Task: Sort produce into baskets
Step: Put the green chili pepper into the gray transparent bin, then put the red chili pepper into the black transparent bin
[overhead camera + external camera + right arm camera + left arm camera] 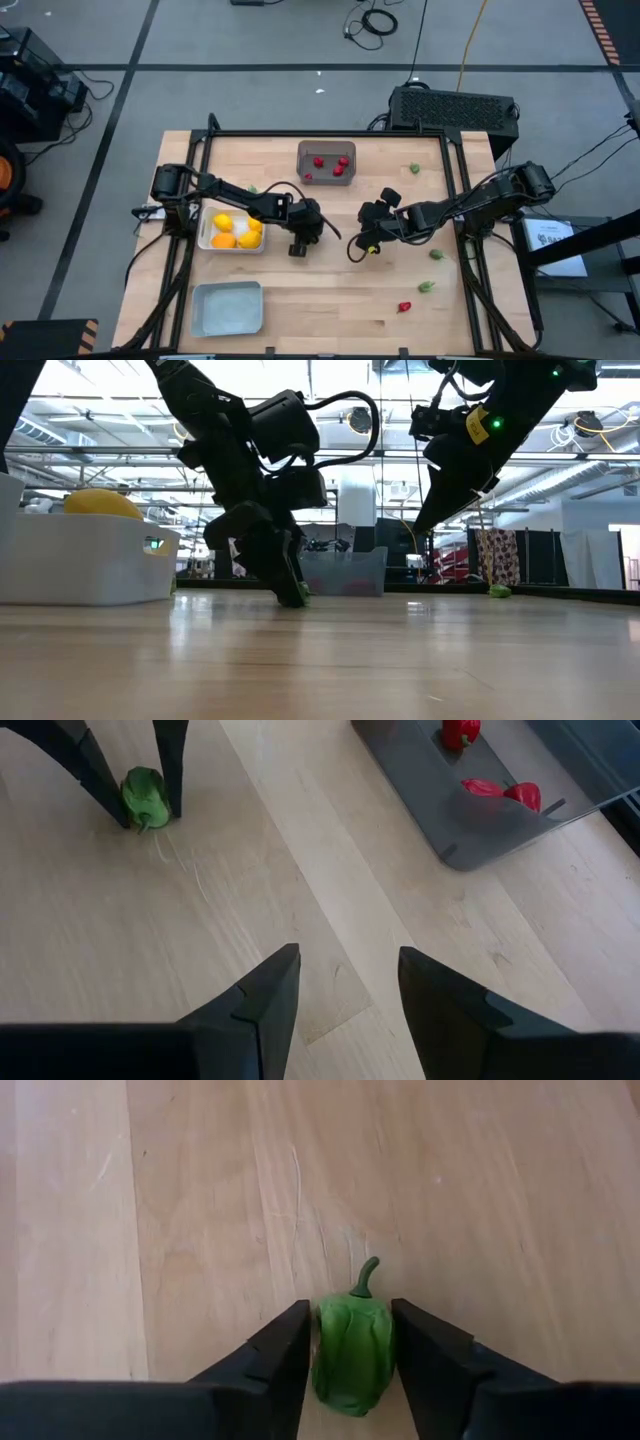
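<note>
A small green pepper [352, 1355] lies on the wooden table near its middle, between the fingers of my left gripper [350, 1370], which are shut on it. From the right wrist view the same pepper [145, 796] shows between those two dark fingers. My right gripper [345, 1005] hovers open above bare wood to the right of it, with nothing between its fingers. The dark grey basket [326, 180] at the far middle holds red pieces. The white basket [205, 240] holds yellow-orange rounds. The light grey-blue basket [227, 325] stands near the front left. My left gripper pinches the green pepper by its two opposite sides [325, 1350] between its two fingers. The fingers slant down from the table's left side. The pepper rests on the table, its stem [366, 1275] pointing away from the wrist.
Loose green pieces lie at the right: one far [414, 169], two nearer [437, 255] [427, 287]. A red piece [405, 307] lies near the front right. A black box [452, 108] stands behind the table's far right corner.
</note>
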